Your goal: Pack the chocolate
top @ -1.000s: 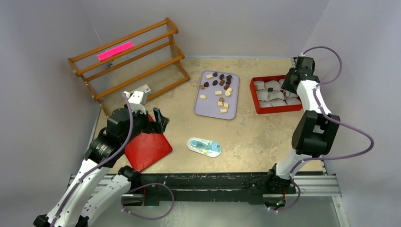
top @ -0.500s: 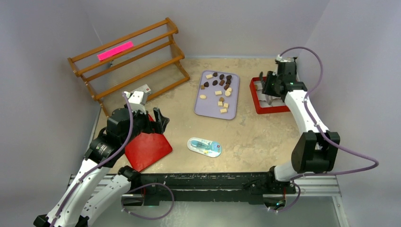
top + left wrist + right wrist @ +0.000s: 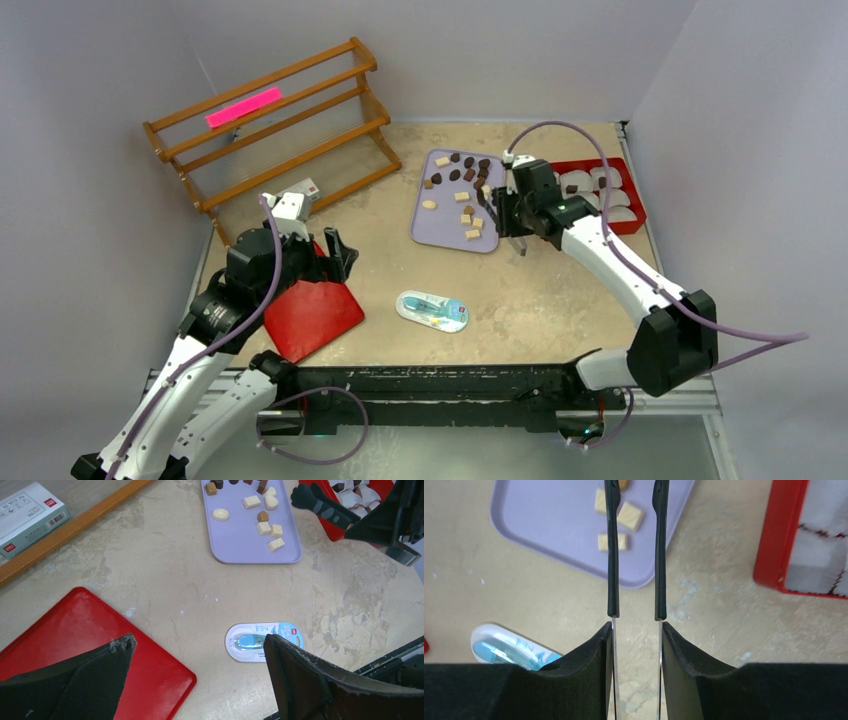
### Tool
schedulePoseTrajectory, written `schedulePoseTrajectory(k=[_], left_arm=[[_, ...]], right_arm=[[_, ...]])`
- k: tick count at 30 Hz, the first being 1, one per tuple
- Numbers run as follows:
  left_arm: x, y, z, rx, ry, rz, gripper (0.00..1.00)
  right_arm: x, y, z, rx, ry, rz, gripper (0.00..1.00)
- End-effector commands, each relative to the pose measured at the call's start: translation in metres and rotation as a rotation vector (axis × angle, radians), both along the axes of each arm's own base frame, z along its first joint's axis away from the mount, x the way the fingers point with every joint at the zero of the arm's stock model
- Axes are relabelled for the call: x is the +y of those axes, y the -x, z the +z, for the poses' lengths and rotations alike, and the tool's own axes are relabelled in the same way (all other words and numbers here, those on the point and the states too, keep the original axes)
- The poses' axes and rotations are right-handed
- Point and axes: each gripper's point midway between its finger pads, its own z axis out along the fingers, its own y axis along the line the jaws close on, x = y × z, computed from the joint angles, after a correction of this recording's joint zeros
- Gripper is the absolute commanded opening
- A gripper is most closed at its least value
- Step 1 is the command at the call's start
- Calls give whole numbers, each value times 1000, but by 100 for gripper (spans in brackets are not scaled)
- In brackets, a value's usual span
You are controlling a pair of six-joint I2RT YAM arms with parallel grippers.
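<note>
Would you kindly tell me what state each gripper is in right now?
Left gripper: open, jaws wide apart, holding nothing.
Right gripper: open, jaws a narrow gap apart, holding nothing.

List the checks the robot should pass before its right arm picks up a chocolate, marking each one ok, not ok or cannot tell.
1. Chocolate available: ok; brown and cream pieces lie loose on the lilac tray.
2. Right jaws empty: ok; parted, nothing between them.
3. Right jaws lined up on one piece: cannot tell; their tips sit over the tray's edge, beside cream pieces.
4. Red box ready: ok; open, white paper cups showing.
5. Packet out of the way: ok; it lies apart from the tray.
6. Left jaws clear: ok; parted over the red lid, far from the tray.
</note>
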Motion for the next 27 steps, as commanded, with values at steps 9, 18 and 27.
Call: schedulePoseTrajectory(k=[9,18,27], left_arm=[[-1,-3,2,-23,-8,-7,100],[-1,-4,2,-23,-9,-5,100],[-1,-3,2,-23,-8,-9,100]], right_arm=[[12,29,-37,109,153,87,44],[23,31,-44,142,153,153,46],[31,32,-54,182,181,180,46]])
